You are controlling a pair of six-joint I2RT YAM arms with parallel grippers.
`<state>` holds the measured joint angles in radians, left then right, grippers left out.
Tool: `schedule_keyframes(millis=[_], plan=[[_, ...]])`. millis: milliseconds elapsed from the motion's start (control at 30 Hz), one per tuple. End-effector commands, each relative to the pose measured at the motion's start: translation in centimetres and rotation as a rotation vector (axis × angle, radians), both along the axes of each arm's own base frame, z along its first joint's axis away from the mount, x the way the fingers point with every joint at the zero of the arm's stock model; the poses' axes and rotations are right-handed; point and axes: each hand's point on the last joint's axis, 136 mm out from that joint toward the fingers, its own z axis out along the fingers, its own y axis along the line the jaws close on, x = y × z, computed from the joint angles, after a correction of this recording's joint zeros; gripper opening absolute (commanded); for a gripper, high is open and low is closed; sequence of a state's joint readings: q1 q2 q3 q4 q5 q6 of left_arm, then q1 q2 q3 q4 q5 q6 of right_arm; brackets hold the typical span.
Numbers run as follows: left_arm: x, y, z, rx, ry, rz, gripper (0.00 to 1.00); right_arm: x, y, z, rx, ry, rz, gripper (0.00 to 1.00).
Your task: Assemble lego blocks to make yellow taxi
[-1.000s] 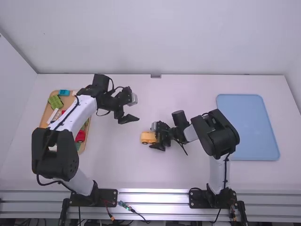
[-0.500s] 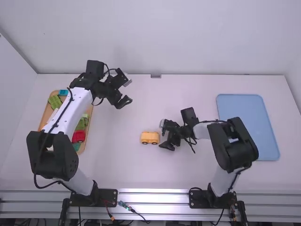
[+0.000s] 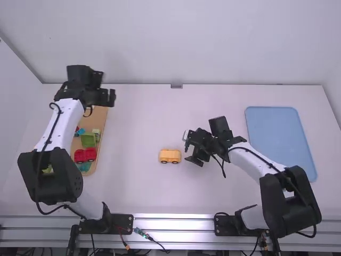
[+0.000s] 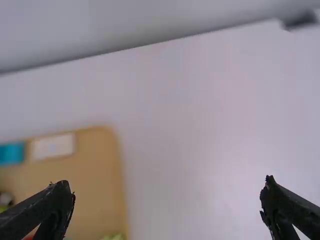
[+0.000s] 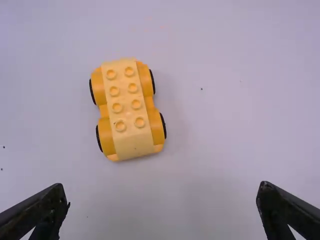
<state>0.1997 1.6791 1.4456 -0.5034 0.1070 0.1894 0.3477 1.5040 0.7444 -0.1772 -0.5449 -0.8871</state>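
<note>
Spreading its two fingers wide, my right gripper (image 3: pixel 191 149) holds nothing. My left gripper (image 3: pixel 107 88): likewise parted and empty, seen by the far end of the wooden tray (image 3: pixel 101 120).

Item: one yellow car (image 3: pixel 170 156), near the right gripper and not touching it, upright on the white table (image 3: pixel 138 186), around the middle. In my right wrist view it has a pale yellow top with eight studs in two rows, orange-yellow sides and black-rimmed wheels.

Item: the wooden tray, table's left side, partly hidden by my left arm. Contents: red blocks (image 3: pixel 85 155), a green block (image 3: pixel 88 140), a teal piece (image 3: pixel 84 166) near the red; my left wrist view adds a white block (image 4: pixel 51 146) beside a blue block (image 4: pixel 10 153).

Item: one blue tray (image 3: pixel 281 144), table's right side, well apart from the car.
</note>
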Motion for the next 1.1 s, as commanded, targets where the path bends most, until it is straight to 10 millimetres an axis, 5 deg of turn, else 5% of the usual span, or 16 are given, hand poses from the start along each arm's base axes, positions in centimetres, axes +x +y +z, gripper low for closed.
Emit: schedule_keyframes(millis=[0,67,200,400,700,900,967,1067], plan=[[-1.7,7.5,0.9,-0.068,-0.026,0.423,0.99,-0.1,-0.3,0.9,-0.009,-0.026,-0.01,1.0],[-3.5,11.2,0.6,-0.082,-0.021,0.582,0.99,-0.1,-0.3,1.2,-0.005,-0.034,-0.01,1.0],[-5.8,15.5,-0.1,-0.111,-0.006,0.703,0.99,-0.1,-0.3,1.3,-0.002,-0.028,-0.019,1.0],[-8.0,19.3,-2.2,-0.203,0.023,0.775,0.99,0.0,-0.4,1.3,0.0,-0.021,-0.032,1.0],[-12.6,26.2,-9.3,-0.332,0.113,1.062,0.99,0.0,-0.4,1.3,0.001,-0.023,-0.031,0.99],[-12.3,27.0,-11.7,-0.37,0.126,1.04,1.0,0.0,-0.3,1.3,0.0,-0.023,-0.031,1.0],[-12.0,26.7,-12.6,-0.37,0.143,1.038,0.75,0.0,-0.4,1.3,0.001,-0.023,-0.031,1.0],[-11.7,26.3,-13.2,-0.373,0.159,1.03,0.68,0.0,-0.4,1.3,-0.001,-0.02,-0.032,1.0]])
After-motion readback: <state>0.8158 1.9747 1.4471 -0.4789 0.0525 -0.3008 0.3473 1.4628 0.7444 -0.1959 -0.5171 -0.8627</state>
